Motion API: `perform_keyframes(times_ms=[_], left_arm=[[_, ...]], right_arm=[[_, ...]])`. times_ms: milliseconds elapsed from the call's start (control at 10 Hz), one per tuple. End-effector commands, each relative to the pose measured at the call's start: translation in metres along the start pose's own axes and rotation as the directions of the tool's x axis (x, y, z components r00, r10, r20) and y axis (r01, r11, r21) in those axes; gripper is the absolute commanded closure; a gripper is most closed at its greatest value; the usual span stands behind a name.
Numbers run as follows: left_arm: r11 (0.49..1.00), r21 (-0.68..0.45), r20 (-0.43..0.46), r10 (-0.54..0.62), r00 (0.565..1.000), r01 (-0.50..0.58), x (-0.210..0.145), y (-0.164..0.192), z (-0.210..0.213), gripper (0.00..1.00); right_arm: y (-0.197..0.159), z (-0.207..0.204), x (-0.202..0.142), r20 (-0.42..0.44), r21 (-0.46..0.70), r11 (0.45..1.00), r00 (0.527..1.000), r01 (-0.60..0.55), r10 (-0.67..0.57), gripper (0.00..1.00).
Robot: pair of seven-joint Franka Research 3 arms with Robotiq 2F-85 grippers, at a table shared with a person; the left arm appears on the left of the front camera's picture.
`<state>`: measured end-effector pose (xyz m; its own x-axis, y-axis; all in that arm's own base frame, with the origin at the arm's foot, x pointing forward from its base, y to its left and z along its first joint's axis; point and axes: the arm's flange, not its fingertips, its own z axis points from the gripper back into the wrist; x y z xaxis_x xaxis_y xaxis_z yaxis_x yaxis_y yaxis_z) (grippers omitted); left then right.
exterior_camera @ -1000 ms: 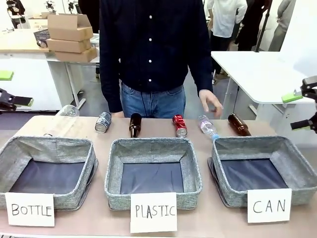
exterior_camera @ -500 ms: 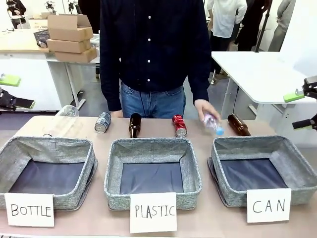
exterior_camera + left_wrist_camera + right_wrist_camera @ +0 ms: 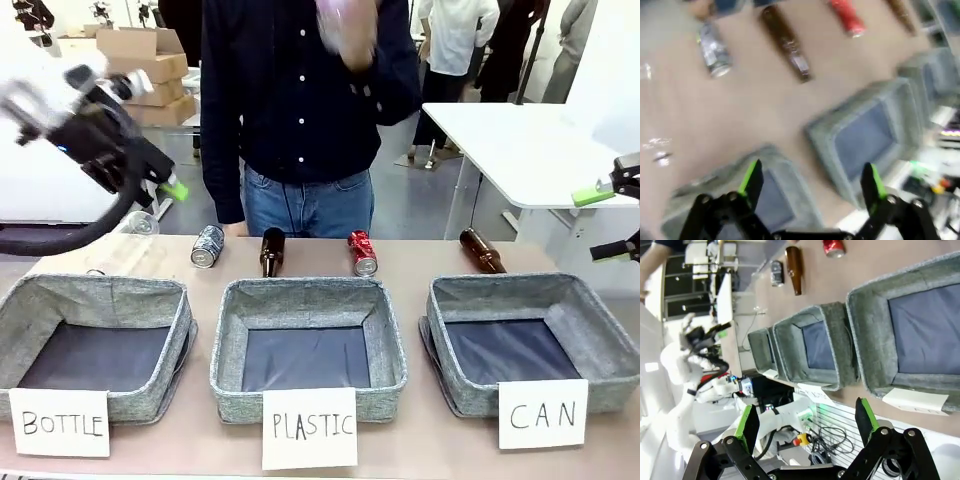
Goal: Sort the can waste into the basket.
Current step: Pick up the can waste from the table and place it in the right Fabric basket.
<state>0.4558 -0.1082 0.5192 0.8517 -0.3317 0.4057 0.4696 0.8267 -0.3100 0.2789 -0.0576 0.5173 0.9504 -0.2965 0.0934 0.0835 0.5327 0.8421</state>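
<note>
Motion is coming from the left: the left arm is swinging in over the far-left corner of the table [image 3: 130, 262], where 0.5 s ago its fingers were barely showing at the picture's edge. Its left pincer [image 3: 811, 181] is hanging spread wide and holding nothing, above a clear bottle [image 3: 135, 224] and near the silvery-blue can [image 3: 208, 246] — probably lining up on that can.

Below it, the BOTTLE basket [image 3: 100, 290] is showing a bare dark floor. Further along the far row, a brown bottle [image 3: 272, 252] is lying just behind the PLASTIC basket [image 3: 305, 290], which is also holding nothing. The red can [image 3: 362, 253] is lying beside that.

A small clear bottle is gone from the gap right of the red can; the person's hand [image 3: 345, 30] is blurring at chest height, likely lifting it away. So only non-can clutter is leaving — both cans are waiting on the table.

A second brown bottle [image 3: 482, 251] is lying behind the CAN basket [image 3: 520, 285], which is sitting unfilled. The right pincer [image 3: 600, 222] is idling spread apart at the right edge, gripping nothing.
</note>
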Motion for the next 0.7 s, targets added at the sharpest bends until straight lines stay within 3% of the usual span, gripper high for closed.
perform_keyframes(times_ms=[0,100,200,400,500,600], left_arm=[[0.980,0.091,-0.177,0.192,0.965,-0.178,0.024,0.036,-0.013,0.00],[0.967,-0.037,-0.179,0.243,0.953,-0.253,0.022,0.033,-0.010,0.00],[0.993,0.097,-0.071,0.074,0.995,-0.067,0.012,0.023,-0.026,0.00],[0.993,0.097,-0.071,0.074,0.995,-0.067,0.012,0.023,-0.026,0.00],[0.988,0.089,-0.122,0.140,0.983,-0.130,0.019,0.036,-0.036,0.00],[0.959,0.186,-0.099,0.236,0.967,-0.215,0.045,0.051,-0.058,0.00]], right_arm=[[0.001,-0.001,0.003,0.005,0.029,0.999,1.000,-0.023,0.023,0.00],[0.001,-0.001,0.003,0.005,0.029,0.999,1.000,-0.023,0.023,0.00],[0.001,-0.001,0.003,0.005,0.029,0.999,1.000,-0.023,0.023,0.00],[0.001,-0.001,0.003,0.005,0.029,0.999,1.000,-0.023,0.023,0.00],[0.001,-0.001,0.003,0.005,0.029,0.999,1.000,-0.023,0.023,0.00],[0.001,-0.001,0.003,0.005,0.029,0.999,1.000,-0.023,0.023,0.00]])
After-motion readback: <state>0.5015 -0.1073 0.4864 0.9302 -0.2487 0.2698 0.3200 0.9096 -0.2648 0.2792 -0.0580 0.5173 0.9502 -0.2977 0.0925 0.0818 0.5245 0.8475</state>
